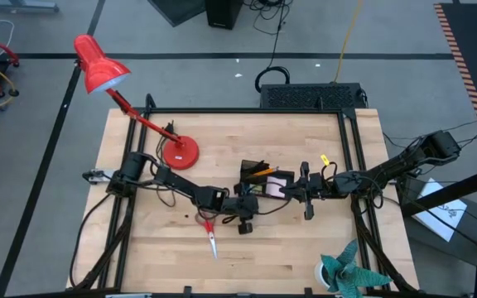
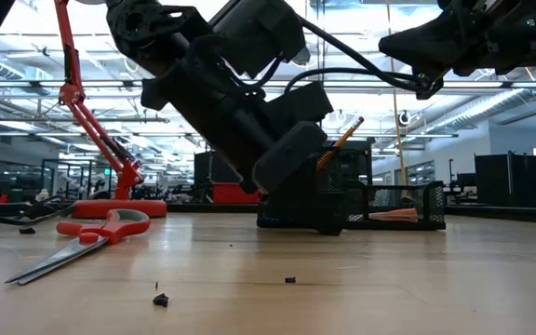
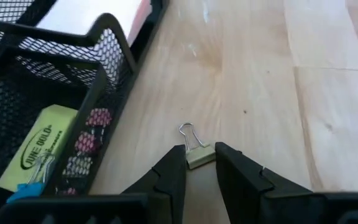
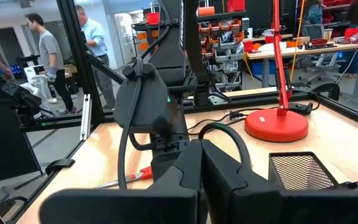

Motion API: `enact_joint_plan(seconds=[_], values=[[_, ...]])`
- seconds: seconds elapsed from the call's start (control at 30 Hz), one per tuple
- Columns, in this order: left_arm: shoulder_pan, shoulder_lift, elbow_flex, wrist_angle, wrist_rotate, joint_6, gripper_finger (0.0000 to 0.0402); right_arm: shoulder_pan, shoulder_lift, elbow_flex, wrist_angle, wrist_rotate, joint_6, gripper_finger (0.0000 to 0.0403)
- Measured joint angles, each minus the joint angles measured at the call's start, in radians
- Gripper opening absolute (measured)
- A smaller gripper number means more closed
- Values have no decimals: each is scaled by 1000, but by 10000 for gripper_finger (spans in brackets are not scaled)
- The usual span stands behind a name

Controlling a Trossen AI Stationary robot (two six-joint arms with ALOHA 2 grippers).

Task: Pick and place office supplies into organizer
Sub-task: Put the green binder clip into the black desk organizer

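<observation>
The black mesh organizer (image 1: 265, 184) (image 2: 394, 207) stands mid-table and holds orange pencils (image 2: 341, 140), a white note pad (image 3: 98, 14), a yellow piece (image 3: 37, 148) and a blue clip (image 3: 30, 185). My left gripper (image 3: 199, 169) (image 1: 244, 217) is low at the table just by the organizer's near side, shut on a small pale binder clip (image 3: 199, 155). The red-handled scissors (image 1: 211, 238) (image 2: 87, 234) lie flat on the wood nearer the table's near edge. My right gripper (image 4: 201, 171) (image 1: 305, 194) hovers shut beside the organizer's right end, holding nothing. My left gripper pinches the binder clip by its body (image 3: 200, 158) between the two fingertips (image 3: 176, 163). The fingers come slanting down from above. The clip's wire handle (image 3: 189, 133) points away from the fingers, and the clip sits low on the table top beside the organizer's wall.
A red desk lamp (image 1: 99, 66) has its base (image 1: 179, 154) on the table's far left. A teal spiky object (image 1: 350, 275) sits at the near right corner, a tiny yellow piece (image 1: 324, 159) is a tag on my right arm's cable loop, and a black box (image 1: 313, 95) is beyond the far edge. People stand in the room (image 4: 48, 50).
</observation>
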Motion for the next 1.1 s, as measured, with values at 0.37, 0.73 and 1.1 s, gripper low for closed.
enact_joint_plan(seconds=[0.37, 0.73, 1.1], values=[[-13, -81, -2, -19, 45, 49, 92, 0, 0, 0, 0, 0, 0, 4], [16, -256, 1, -163, -114, 97, 92, 0, 0, 0, 2, 1, 0, 4], [114, -215, 0, -270, -15, -8, 92, 0, 0, 0, 18, -1, 0, 4]])
